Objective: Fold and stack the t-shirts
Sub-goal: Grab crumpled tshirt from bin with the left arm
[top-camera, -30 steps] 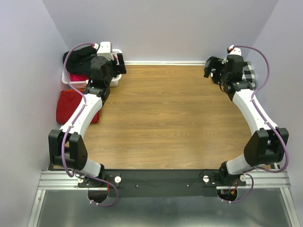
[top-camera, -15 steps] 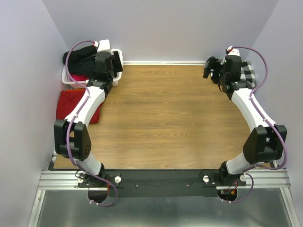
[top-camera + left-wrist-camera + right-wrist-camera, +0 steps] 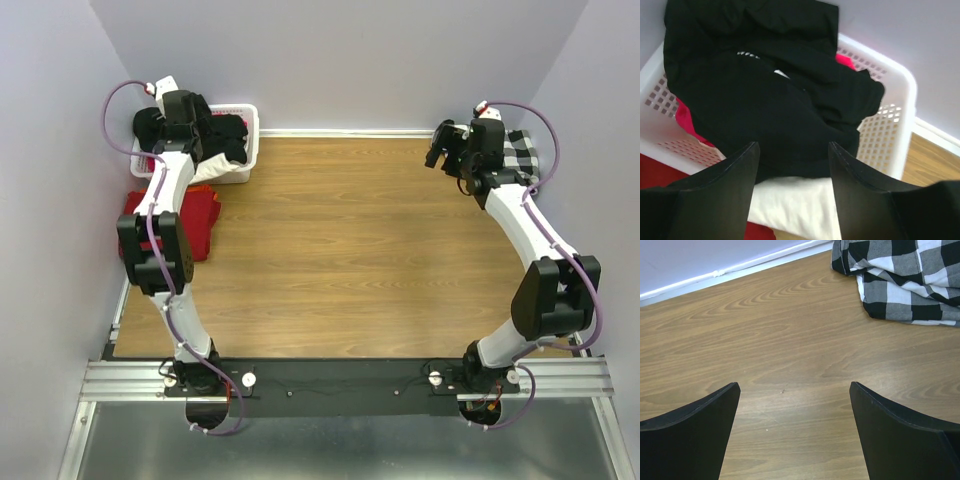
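- At the far left corner of the bench (image 3: 350,250) stands a white laundry basket (image 3: 900,100) with perforated walls.
- The black t-shirt (image 3: 765,100) lies crumpled in this basket and fills most of it. A small piece of white print shows among its folds, but the flowers cannot be made out.
- Under the black t-shirt, a pink-red cloth (image 3: 685,120) shows at the left wall of the basket, and a white cloth (image 3: 795,210) hangs over the near rim.
- The left gripper (image 3: 793,147) hangs above the basket and points down at the black t-shirt. Its jaws are apart, with the black cloth seen between them, and they clamp nothing.
- The dark-red t-shirt (image 3: 195,225) lies folded flat at the left edge of the bench, just in front of the basket and partly behind the left arm.
- The right gripper (image 3: 794,386) is over bare wood near the far right corner, its jaws wide apart and holding nothing.
- A black-and-white checked cloth (image 3: 905,275) lies bunched on the bench in the far right corner, near this gripper but apart from it.
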Tool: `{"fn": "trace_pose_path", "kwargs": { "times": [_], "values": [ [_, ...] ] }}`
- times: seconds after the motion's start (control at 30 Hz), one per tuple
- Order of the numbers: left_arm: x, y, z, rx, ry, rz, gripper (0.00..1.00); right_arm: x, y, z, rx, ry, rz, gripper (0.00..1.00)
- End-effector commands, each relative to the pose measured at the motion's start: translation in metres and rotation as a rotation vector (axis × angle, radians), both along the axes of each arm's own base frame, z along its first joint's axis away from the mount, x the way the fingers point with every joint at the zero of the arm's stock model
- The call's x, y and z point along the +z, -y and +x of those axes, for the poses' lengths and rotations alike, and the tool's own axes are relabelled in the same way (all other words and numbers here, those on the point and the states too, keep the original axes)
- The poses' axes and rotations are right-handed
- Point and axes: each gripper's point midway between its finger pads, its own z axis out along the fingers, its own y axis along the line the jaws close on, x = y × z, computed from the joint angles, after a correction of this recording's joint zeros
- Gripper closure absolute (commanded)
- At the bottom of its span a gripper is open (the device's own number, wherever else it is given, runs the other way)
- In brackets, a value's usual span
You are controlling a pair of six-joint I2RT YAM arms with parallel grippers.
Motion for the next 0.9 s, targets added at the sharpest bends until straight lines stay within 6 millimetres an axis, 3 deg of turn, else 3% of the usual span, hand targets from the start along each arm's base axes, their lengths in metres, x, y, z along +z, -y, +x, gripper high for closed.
{"fn": "trace_pose_path", "kwargs": {
  "times": [0.0, 0.13, 0.4, 0.43, 0.63, 0.73, 0.77, 0.83, 0.87],
  "values": [
    [-0.022, 0.001, 0.015, -0.003, -0.061, -0.055, 0.29, -0.006, -0.005, 0.003, 0.006, -0.015, 0.025, 0.00],
    [-0.054, -0.007, 0.028, 0.018, -0.122, -0.067, 0.27, -0.009, -0.004, 0.003, -0.003, -0.021, 0.022, 0.00],
    [-0.080, -0.024, 0.041, 0.079, -0.156, -0.075, 0.27, -0.010, 0.001, 0.005, -0.021, -0.026, 0.009, 0.00],
    [-0.091, -0.026, 0.041, 0.087, -0.181, -0.077, 0.27, -0.010, 0.000, 0.006, -0.019, -0.024, 0.008, 0.00],
    [-0.106, -0.032, 0.043, 0.135, -0.210, -0.096, 0.29, -0.011, 0.001, 0.008, -0.026, -0.031, 0.003, 0.00],
    [-0.106, -0.030, 0.046, 0.125, -0.208, -0.104, 0.51, -0.012, 0.003, 0.008, -0.031, -0.036, 0.001, 0.00],
    [-0.105, -0.029, 0.048, 0.120, -0.204, -0.104, 0.66, -0.012, 0.003, 0.007, -0.031, -0.034, 0.001, 0.00],
    [-0.103, -0.029, 0.048, 0.118, -0.205, -0.103, 0.79, -0.013, 0.003, 0.007, -0.035, -0.037, -0.002, 0.00],
    [-0.102, -0.030, 0.048, 0.117, -0.205, -0.102, 0.95, -0.013, 0.004, 0.007, -0.037, -0.038, -0.001, 0.00]
  ]
}}
